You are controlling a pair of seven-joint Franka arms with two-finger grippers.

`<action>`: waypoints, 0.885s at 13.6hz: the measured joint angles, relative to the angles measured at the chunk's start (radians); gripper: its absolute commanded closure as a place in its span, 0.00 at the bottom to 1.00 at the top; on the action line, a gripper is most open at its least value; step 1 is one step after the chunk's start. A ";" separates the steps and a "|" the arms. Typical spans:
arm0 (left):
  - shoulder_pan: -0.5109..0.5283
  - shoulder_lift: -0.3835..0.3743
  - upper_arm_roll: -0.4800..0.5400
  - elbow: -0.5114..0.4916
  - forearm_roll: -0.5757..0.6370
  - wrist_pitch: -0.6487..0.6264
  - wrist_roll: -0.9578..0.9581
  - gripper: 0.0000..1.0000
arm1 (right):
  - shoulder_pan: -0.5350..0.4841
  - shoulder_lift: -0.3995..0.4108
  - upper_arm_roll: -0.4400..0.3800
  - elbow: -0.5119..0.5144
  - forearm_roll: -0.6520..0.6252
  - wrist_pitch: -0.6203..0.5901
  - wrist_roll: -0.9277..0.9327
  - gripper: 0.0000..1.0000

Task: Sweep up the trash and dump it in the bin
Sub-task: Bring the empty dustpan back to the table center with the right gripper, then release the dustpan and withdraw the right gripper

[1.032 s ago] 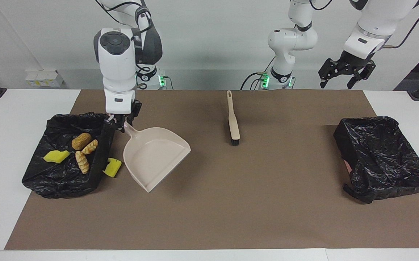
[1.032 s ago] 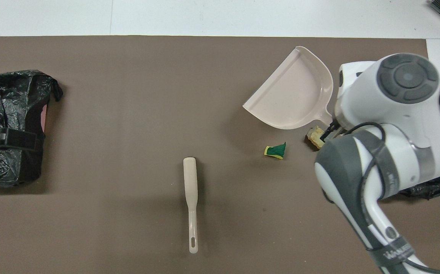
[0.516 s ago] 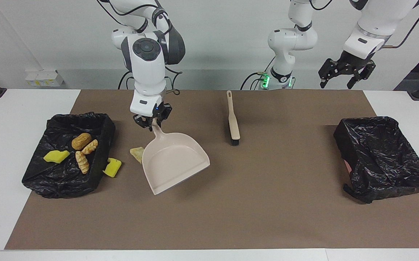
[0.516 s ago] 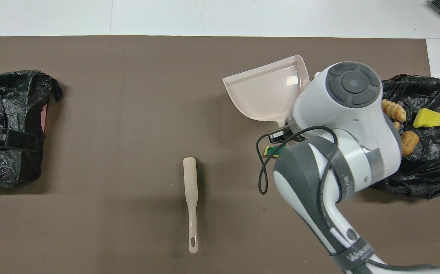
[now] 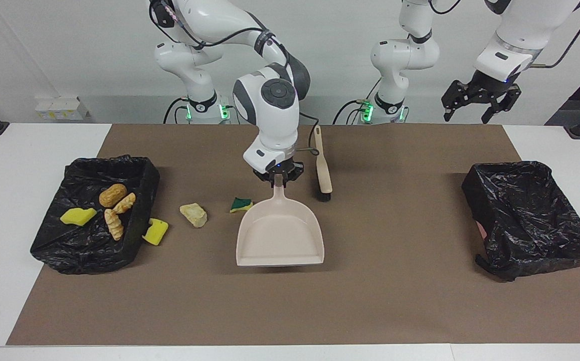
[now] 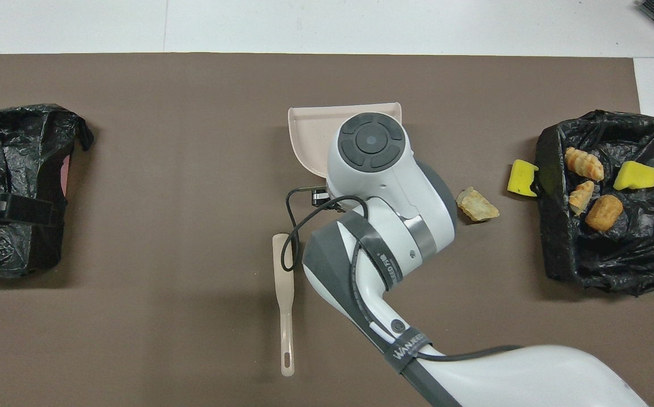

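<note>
Inside the black bin (image 5: 139,173) at the right arm's end, four trash scraps (image 5: 113,194) are already dumped, three (image 5: 194,214) are left on the desk (image 5: 395,281), the empty dustpan (image 5: 280,235) is held by the right hand (image 5: 278,179), and the left hand (image 5: 474,104) is kept wide, waiting.

A white table (image 5: 14,165) fills the room's middle, spread almost edge to edge with a brown mat (image 5: 395,296). A plain pale wall (image 5: 79,45) rises at twelve o'clock, evenly lit. At ten o'clock a small white box (image 5: 59,108) sits against its foot.
</note>
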 measured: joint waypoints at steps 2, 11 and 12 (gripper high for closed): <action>0.000 0.000 0.000 -0.003 0.000 0.000 0.001 0.00 | 0.020 0.085 0.000 0.050 0.000 0.071 0.017 1.00; 0.000 -0.008 0.000 -0.009 0.000 0.000 0.003 0.00 | -0.004 0.166 -0.013 0.058 0.108 0.202 0.019 0.00; 0.000 -0.008 0.000 -0.009 0.000 0.001 0.003 0.00 | -0.007 0.166 -0.013 0.058 0.108 0.203 0.019 0.00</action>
